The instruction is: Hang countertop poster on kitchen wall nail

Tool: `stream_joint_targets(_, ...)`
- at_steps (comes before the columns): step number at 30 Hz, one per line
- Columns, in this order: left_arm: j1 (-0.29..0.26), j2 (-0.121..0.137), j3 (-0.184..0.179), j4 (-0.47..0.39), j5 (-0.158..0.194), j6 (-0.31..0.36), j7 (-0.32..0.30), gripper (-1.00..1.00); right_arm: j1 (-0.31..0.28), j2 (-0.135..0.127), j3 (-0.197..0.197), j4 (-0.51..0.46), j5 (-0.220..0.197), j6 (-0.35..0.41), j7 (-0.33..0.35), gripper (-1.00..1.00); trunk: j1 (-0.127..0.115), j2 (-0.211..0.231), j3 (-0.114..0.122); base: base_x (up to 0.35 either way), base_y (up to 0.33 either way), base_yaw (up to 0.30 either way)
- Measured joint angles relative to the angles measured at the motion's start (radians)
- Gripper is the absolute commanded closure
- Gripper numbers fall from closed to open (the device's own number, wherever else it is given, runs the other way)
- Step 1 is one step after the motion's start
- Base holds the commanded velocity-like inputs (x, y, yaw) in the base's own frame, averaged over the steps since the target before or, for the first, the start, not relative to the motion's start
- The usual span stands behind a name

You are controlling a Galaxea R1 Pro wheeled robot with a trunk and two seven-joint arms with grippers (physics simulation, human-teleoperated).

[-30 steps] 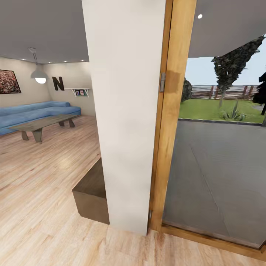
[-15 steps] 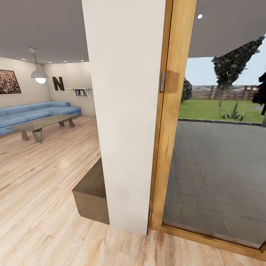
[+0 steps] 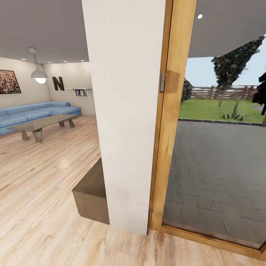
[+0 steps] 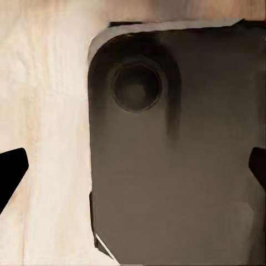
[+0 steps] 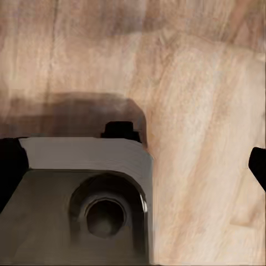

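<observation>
Two rooms' worth of scenery shows from the head view: a flat white pillar stands against a varnished wooden door frame, with grey paving and lawn beyond. Pale plank floor runs to a blue sofa, a long wooden coffee table and a dome pendant lamp. A dark wooden box sits at the pillar's foot. Both wrist views look down on a grey rounded robot base over planks. Left gripper and right gripper show black fingertips spread wide apart, holding nothing. No kitchen items are located at this position.
</observation>
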Motion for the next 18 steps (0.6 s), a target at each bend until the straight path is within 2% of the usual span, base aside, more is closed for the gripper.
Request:
stream_joint_targets(1,0.000,0.002,0.003,-0.137,0.000,-0.020,0.001,-1.00,-0.045,-0.002,0.002,-0.180,0.001,-0.001,0.000,-1.00,0.000,0.000,0.000,0.000,0.000,0.000)
stream_joint_targets(2,0.000,0.002,0.005,-0.328,0.001,-0.034,0.001,-1.00,-0.063,-0.003,0.003,-0.342,0.003,-0.001,0.000,-1.00,0.000,0.000,0.000,0.000,0.000,0.000)
stream_joint_targets(3,-0.002,0.003,0.007,-0.522,0.001,-0.048,0.001,-1.00,-0.054,-0.003,0.004,-0.340,0.003,-0.001,0.000,-1.00,0.000,0.000,0.001,0.000,0.000,0.000)
stream_joint_targets(8,0.001,0.006,0.019,-0.492,0.001,-0.118,0.001,-1.00,-0.050,-0.005,0.009,-0.304,0.008,-0.002,0.000,-1.00,0.000,0.000,0.000,0.000,0.000,0.000)
stream_joint_targets(13,0.001,0.006,0.020,-0.487,0.001,-0.125,0.002,-1.00,-0.050,-0.005,0.011,-0.299,0.011,-0.002,0.000,-1.00,0.000,0.000,0.000,0.000,0.000,0.016)
stream_joint_targets(18,0.001,0.006,0.020,-0.485,0.001,-0.127,0.002,-1.00,-0.050,-0.005,0.013,-0.297,0.013,-0.002,0.000,-1.00,0.000,0.000,0.000,0.000,0.000,0.214)
